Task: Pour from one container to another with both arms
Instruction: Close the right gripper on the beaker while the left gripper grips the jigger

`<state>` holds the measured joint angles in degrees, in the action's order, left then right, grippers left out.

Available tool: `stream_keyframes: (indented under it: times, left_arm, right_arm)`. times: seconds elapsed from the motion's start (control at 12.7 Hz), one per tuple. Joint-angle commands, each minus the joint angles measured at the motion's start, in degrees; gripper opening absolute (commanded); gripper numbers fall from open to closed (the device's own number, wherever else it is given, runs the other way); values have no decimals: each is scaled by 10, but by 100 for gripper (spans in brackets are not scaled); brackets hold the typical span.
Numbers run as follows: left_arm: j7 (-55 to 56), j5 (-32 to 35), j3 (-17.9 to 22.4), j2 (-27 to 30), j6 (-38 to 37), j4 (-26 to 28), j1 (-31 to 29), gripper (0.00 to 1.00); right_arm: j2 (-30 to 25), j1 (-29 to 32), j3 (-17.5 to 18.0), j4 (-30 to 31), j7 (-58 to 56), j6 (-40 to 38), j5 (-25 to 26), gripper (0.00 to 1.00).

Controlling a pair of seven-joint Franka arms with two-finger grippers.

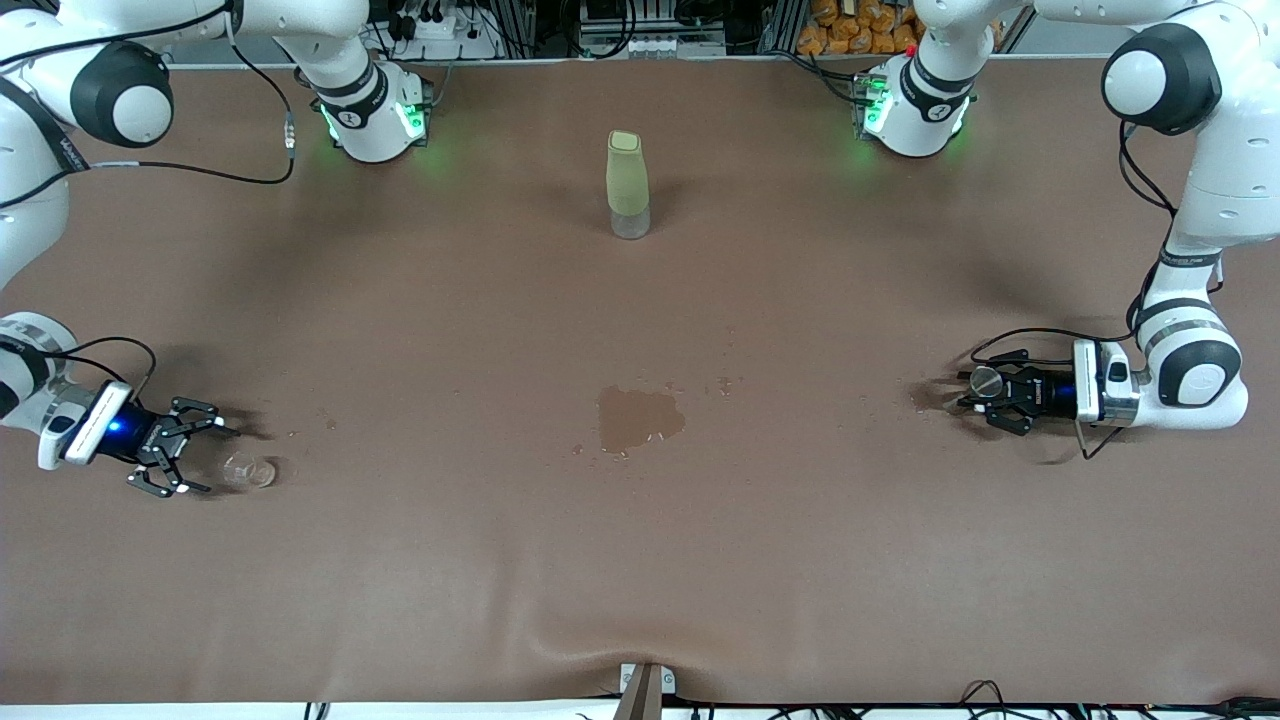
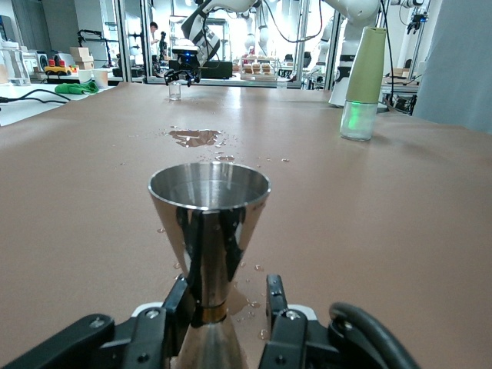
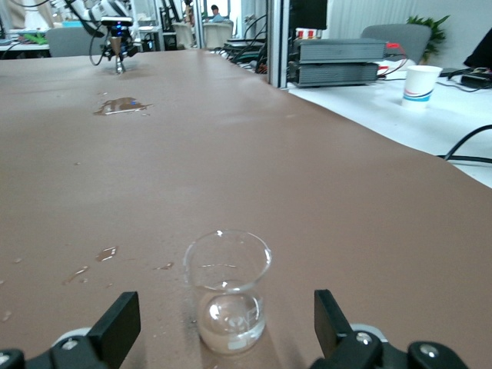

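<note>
Front view is showing a big brown table (image 1: 640, 560) with two white robot arms reaching low over it, one at each end. The left gripper (image 1: 985, 395) is sitting down at the table near the left arm's end. Its fingers (image 2: 178, 304) are standing close on both sides of the thin middle of the shiny metal jigger (image 1: 988, 381). In the left wrist view the jigger (image 2: 209, 223) is standing upright on the table with its round rim facing up, and the fingers still have a gap to close around its waist, so this pincer is about half open and not yet holding the jigger.

The right gripper (image 1: 205, 452) is lying low near the right arm's end of the table. Its fingers (image 3: 117, 323) are spread wide. The tiny clear cup (image 1: 248, 470) is standing on the table between the fingertips, and nothing is touching it. In the right wrist view the cup (image 3: 227, 301) is upright with a little water at the bottom.

A wet puddle (image 1: 640, 418) is shining in the middle of the table, with small drops around it. A tall pale-green bottle (image 1: 628, 185) is standing upright between the two arm bases, well apart from both grippers.
</note>
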<state>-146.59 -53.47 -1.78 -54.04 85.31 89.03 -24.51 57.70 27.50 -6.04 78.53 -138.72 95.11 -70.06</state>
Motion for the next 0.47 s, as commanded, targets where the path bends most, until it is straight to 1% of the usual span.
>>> stream_keyframes:
  times: [0.0,0.16,0.32,0.39]
  left_arm:
    - [9,5,2,3,-5,-2,1,45]
    - [11,2,2,3,-5,-3,0,44]
    - [11,1,2,2,-5,-4,0,21]
    - [10,0,2,1,-5,-4,-2,12]
  right_arm:
    - [22,6,9,-18,-5,2,-28,100]
    - [32,4,9,-18,-6,2,-47,100]
    - [37,0,9,-17,-8,12,-58,100]
    - [37,-5,9,-17,-8,14,-59,100]
